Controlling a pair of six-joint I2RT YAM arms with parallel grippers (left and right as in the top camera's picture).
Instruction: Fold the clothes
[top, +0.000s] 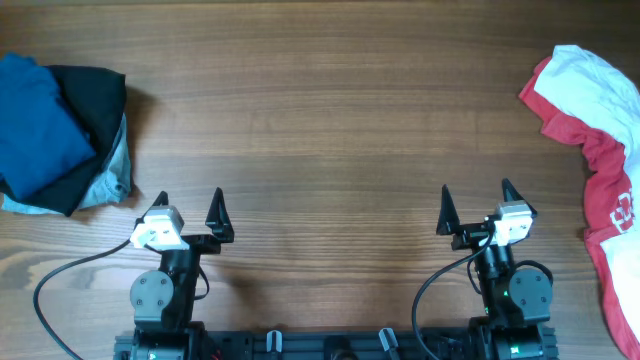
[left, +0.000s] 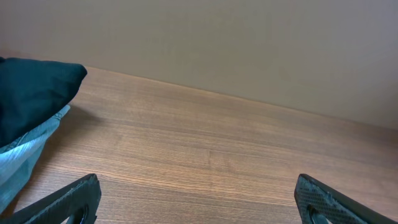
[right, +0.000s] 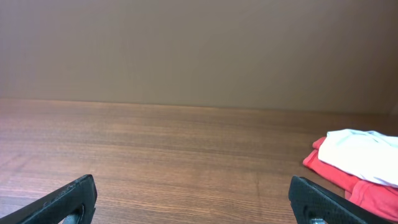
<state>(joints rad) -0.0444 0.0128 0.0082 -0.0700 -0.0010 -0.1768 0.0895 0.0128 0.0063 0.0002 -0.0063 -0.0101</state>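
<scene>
A stack of folded clothes (top: 55, 130), blue on black on light blue, lies at the table's far left; its edge shows in the left wrist view (left: 31, 99). A crumpled red and white garment (top: 600, 150) lies at the far right edge; it shows in the right wrist view (right: 360, 165). My left gripper (top: 190, 212) is open and empty near the front edge, right of the stack. My right gripper (top: 478, 208) is open and empty near the front edge, left of the red garment. Both wrist views show only bare wood between the jaws (left: 196, 202) (right: 193, 202).
The wooden table (top: 320, 120) spans the view. A plain wall stands behind its far edge. Black cables (top: 60, 290) loop from the grippers back to the front edge.
</scene>
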